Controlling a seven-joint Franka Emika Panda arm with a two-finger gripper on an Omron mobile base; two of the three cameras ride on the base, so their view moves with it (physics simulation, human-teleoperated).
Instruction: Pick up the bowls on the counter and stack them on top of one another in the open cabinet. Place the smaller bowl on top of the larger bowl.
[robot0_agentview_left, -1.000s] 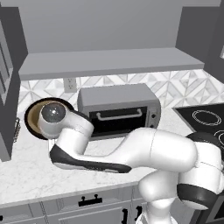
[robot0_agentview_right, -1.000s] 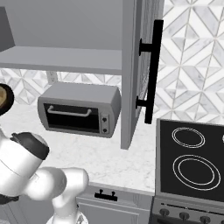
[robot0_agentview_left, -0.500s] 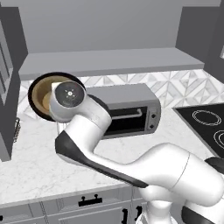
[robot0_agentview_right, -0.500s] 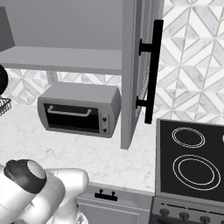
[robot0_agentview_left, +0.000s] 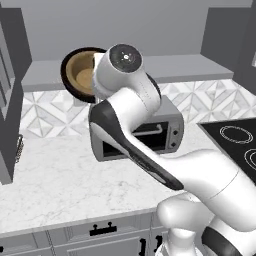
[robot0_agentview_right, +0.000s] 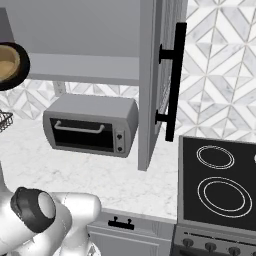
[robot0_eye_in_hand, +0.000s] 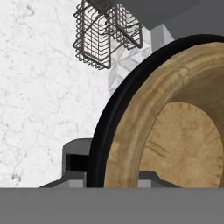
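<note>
At the far left of the left base view, a dark side cabinet hangs over the white marble counter, and a wire basket stands on the marble at that end, seen from above in the hand view. Just right of it, raised well above the counter, the black bowl is tilted on edge with the tan bowl nested inside it, the tan rim sitting within the black one all the way round. The pair is level with the front edge of the open cabinet, at its left end, not resting on the grey shelf floor. In the right base view the same stacked bowls show at the left edge, in front of the shelf.

The gripper holds the bowls at their rim: in the hand view one dark finger sits outside the black wall and the other lies inside the tan bowl, so the jaws pinch both walls together.

Right of the bowls, the silver toaster oven stands on the counter beneath the shelf. Farther right lies the black stovetop.
</note>
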